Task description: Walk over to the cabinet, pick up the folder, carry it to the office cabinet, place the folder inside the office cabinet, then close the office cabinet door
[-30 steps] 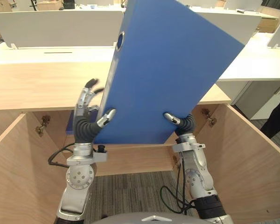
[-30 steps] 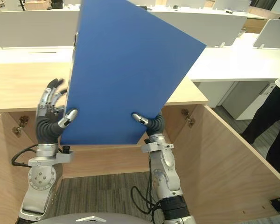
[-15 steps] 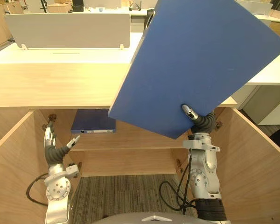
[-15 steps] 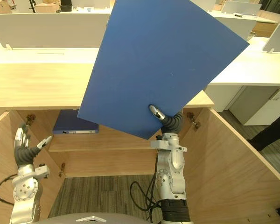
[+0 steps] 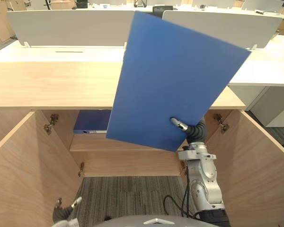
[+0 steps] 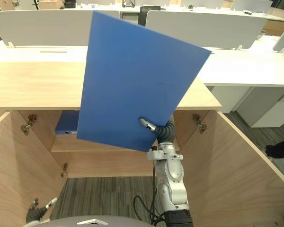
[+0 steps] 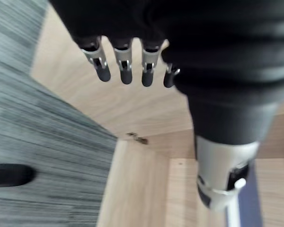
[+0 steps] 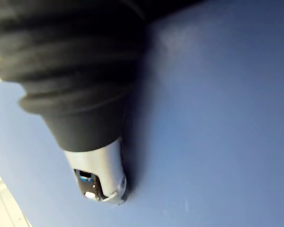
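A large blue folder (image 5: 175,80) is held up, tilted, in front of the wooden cabinet's top (image 5: 52,87). My right hand (image 5: 193,131) is shut on its lower edge, with the thumb (image 5: 178,125) pressed on the near cover and the fingers hidden behind. In the right wrist view the thumb (image 8: 102,179) lies flat on the blue cover (image 8: 217,118). My left hand (image 5: 66,213) hangs low at the lower left, away from the folder. Its fingers (image 7: 125,66) are relaxed and hold nothing.
The cabinet stands open, its left door (image 5: 19,165) and right door (image 5: 260,165) swung toward me. A second blue folder (image 5: 91,122) lies flat on the inner shelf (image 5: 128,144). White desks with dividers (image 5: 71,26) stand behind. A person's shoe (image 6: 279,150) shows at the right.
My left hand let go of the folder and dropped from the cabinet opening down to the floor side. My right hand alone holds the folder, which has swung lower and more upright.
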